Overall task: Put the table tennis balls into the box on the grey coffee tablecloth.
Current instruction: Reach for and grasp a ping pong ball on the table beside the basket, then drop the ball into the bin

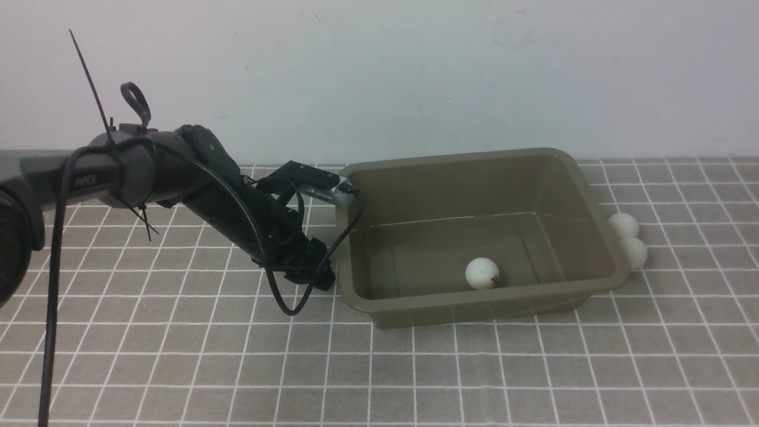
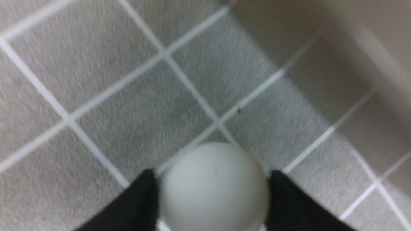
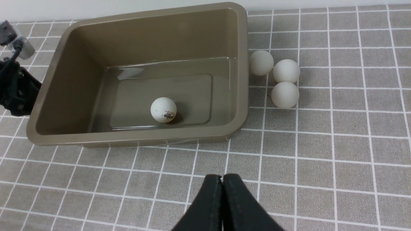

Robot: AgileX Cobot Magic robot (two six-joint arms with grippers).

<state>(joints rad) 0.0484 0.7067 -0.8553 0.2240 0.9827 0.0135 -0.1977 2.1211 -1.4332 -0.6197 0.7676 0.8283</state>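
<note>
Left end effector grips a ball outside the box; one ball lies inside, three more across the far side

The left end effector (image 2: 213, 192) is closed on a table tennis ball (image 2: 214, 189), with a dark fingertip against either side of it, low over the grey coffee tablecloth (image 1: 195, 356). In the front view, it sits just beside the box (image 1: 436, 303), at the box's nine o'clock, and the held ball is hidden there. The box's sloping side wall and flared rim stand between the grip and the inside. A black cable (image 1: 273, 283) loops from the left arm (image 1: 201, 172) and crosses in front of the rim at nine o'clock, another thing in the way.

The right end effector (image 3: 222, 180) is clenched with its tips together, holding nothing; it shows only in its wrist view.

Inside the box, one ball with a printed logo (image 3: 163, 110) rests on the floor, toward five o'clock from the middle in the front view.

Outside, at the box's three o'clock, three loose balls cluster on the cloth: one close by the box wall (image 3: 261, 63), the next (image 3: 286, 71) beside it, and a third (image 3: 285, 95) touching that second one. The front view shows only two, partly behind the rim. A pale wall (image 1: 379, 77) rises at twelve o'clock.
</note>
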